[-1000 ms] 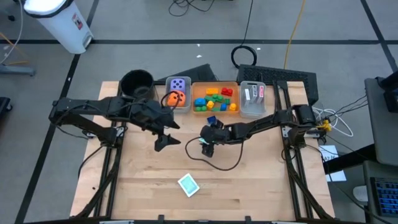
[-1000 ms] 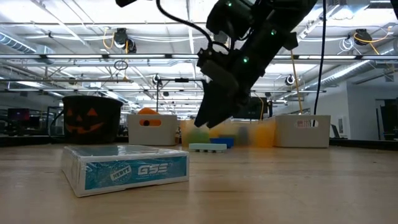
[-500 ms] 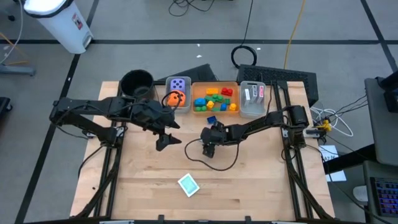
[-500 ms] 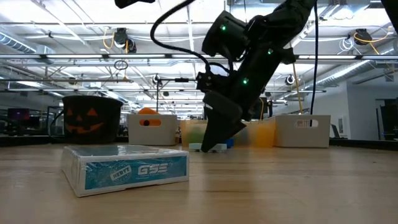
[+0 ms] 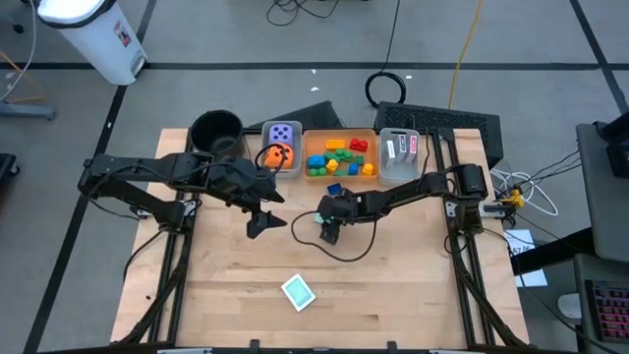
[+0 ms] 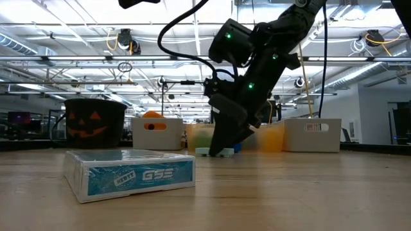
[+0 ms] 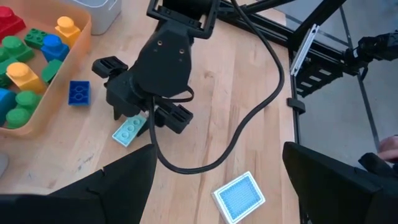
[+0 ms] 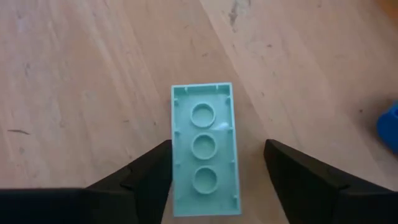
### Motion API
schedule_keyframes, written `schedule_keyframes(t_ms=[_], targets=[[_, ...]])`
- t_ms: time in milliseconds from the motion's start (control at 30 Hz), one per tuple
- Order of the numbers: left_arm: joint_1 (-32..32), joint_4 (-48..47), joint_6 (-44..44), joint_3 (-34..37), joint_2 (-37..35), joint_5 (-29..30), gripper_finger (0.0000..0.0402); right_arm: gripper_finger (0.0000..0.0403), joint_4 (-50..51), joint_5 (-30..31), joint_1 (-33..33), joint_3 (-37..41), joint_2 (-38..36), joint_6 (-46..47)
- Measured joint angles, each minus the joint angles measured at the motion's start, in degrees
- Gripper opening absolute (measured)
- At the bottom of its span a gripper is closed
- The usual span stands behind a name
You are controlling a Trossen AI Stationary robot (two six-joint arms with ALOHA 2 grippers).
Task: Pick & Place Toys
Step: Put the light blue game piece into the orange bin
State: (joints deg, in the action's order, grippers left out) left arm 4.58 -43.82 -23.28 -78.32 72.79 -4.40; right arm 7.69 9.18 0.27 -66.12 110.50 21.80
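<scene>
Step in hand: pick-up of the light teal brick (image 8: 204, 147); I have the right gripper (image 7: 144, 118) lowered over it, near the middle of the table (image 5: 393, 275).
Brick position: lying upside down on the wood, hollow sockets up, between my right fingers (image 8: 149, 174); one finger sits at its long edge, the other stands apart from it.
Right jaws: open astride the brick, no squeeze on it that I can see.
Left gripper (image 5: 257, 222): parked above the table to the left of the work, jaws spread wide, nothing in them.
Other toys out: a blue brick (image 7: 79, 93) just beside the orange bin (image 5: 339, 133); a teal card pack (image 5: 298, 291) well apart, toward the front edge.
Bins: orange one holds mixed bricks; a purple die (image 5: 283, 134) and an orange die (image 5: 276, 154) lie in the grey bin left of it.
Next move, my judgement: shut squarely on the brick's long sides, lift clear, carry to the orange bin.
Risk: uneven contact may twist the brick.
</scene>
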Motion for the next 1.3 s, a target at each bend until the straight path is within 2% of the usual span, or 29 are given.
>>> schedule_keyframes(t_ms=[433, 633, 867, 1000, 1167, 1300], targets=[[0.0, 0.6, -0.5, 0.0, 0.0, 0.1, 0.0353, 0.0129, -0.2, -0.3, -0.2, 1.4, -0.8, 0.2], [0.0, 0.6, -0.6, 0.0, 0.0, 2.0, 0.0353, 0.0128, 0.1, -0.9, -0.2, 1.6, -3.7, 0.0], [-0.3, 0.7, 1.1, 0.0, 0.0, 3.1, 0.0353, 0.0132, -0.6, -2.4, -0.6, 1.6, -13.1, -0.4], [-1.3, 0.7, 3.2, 0.0, 0.0, 3.1, 0.0353, 0.0132, -0.8, -9.9, -2.7, 1.6, -19.7, 0.5], [-2.9, 0.9, 7.2, 0.0, 0.0, 3.6, 0.0353, 0.0132, -2.0, -24.9, -6.7, 1.6, -26.5, 5.0], [-3.4, 4.0, 12.7, 0.1, 0.4, 5.0, 0.0353, 0.0132, -7.9, -36.8, -10.2, 1.5, -29.7, 11.0]])
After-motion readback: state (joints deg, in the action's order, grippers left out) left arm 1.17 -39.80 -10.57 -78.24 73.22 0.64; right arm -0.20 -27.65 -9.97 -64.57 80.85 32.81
